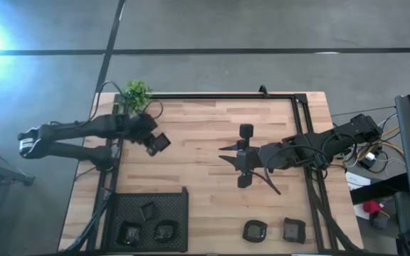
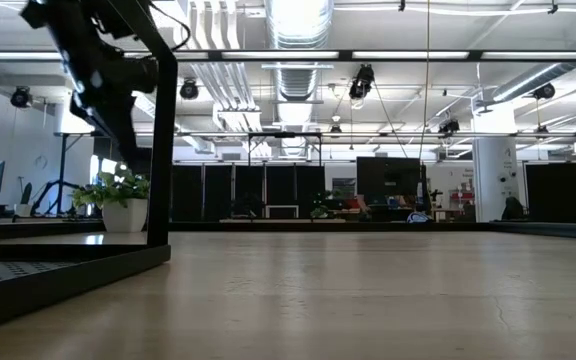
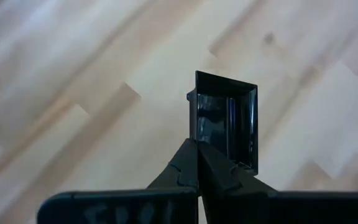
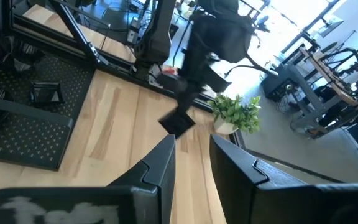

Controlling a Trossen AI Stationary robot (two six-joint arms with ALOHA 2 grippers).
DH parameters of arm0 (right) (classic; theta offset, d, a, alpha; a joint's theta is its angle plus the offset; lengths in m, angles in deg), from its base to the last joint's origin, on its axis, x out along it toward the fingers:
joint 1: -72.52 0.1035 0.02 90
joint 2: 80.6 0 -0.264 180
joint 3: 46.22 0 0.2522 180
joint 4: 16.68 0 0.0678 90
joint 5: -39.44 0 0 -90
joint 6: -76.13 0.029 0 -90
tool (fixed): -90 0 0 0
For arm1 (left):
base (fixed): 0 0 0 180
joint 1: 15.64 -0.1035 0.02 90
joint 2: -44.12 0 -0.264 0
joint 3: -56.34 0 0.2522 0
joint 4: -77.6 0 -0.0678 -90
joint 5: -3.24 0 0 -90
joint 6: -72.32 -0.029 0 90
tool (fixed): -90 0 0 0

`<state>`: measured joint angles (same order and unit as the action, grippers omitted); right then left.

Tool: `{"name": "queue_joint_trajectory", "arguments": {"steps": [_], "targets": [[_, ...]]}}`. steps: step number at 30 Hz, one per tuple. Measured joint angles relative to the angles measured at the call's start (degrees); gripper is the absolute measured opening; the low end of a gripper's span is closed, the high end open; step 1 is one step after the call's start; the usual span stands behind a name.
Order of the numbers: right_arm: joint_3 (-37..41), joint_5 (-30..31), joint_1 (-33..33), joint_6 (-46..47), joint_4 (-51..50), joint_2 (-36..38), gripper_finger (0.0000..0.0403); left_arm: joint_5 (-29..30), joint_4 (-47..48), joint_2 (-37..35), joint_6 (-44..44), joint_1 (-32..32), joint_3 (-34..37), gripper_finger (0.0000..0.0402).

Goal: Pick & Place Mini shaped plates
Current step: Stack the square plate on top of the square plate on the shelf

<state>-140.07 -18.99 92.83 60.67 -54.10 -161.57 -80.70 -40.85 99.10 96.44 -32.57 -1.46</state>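
The square mini plate [image 3: 225, 121] hangs clamped by one rim in the left gripper [image 3: 197, 165], clear above the table [image 1: 212, 142]. Judged light, rigid, glossy and slippery; the rim is the sound hold. The left arm reaches steeply down. The right gripper [image 1: 244, 156] waits, fingers apart, empty.

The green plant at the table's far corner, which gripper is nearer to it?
Left. The left gripper, shut on a mini plate, hangs just beside the green plant. The right gripper waits open over mid-table, much farther away.
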Motion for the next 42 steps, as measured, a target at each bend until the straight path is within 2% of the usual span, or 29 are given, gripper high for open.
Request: {"name": "queue_joint_trajectory", "arguments": {"steps": [9, 21, 25, 34, 38, 42], "targets": [[0.00, 0.00, 0.04, 0.30, 0.04, 0.01, 0.0095, -0.67, 3.85, -6.43, 9.52, 11.88, 3.91, 0.0000], [0.00, 0.00, 0.02, 0.46, 0.04, 0.00, 0.0095, -9.02, 4.78, -6.90, 19.78, 28.10, 6.02, 0.0000], [0.00, 0.00, 0.00, 0.46, 0.04, 0.01, 0.0095, -9.87, 3.85, -6.81, 27.13, 34.97, 6.93, 0.0000], [0.00, 0.00, 0.00, 0.46, 0.04, 0.00, 0.0095, -9.30, -3.22, -3.42, 44.72, 50.27, 8.27, 0.0000], [0.00, 0.00, 0.00, 0.46, 0.04, 0.00, 0.0095, -8.96, -9.48, 0.28, 49.07, 54.38, 9.20, 0.0000], [0.00, 0.00, 0.00, 0.46, 0.04, 0.00, 0.0095, -9.05, -15.82, 3.96, 49.55, 56.38, 9.79, 0.0000]]}}
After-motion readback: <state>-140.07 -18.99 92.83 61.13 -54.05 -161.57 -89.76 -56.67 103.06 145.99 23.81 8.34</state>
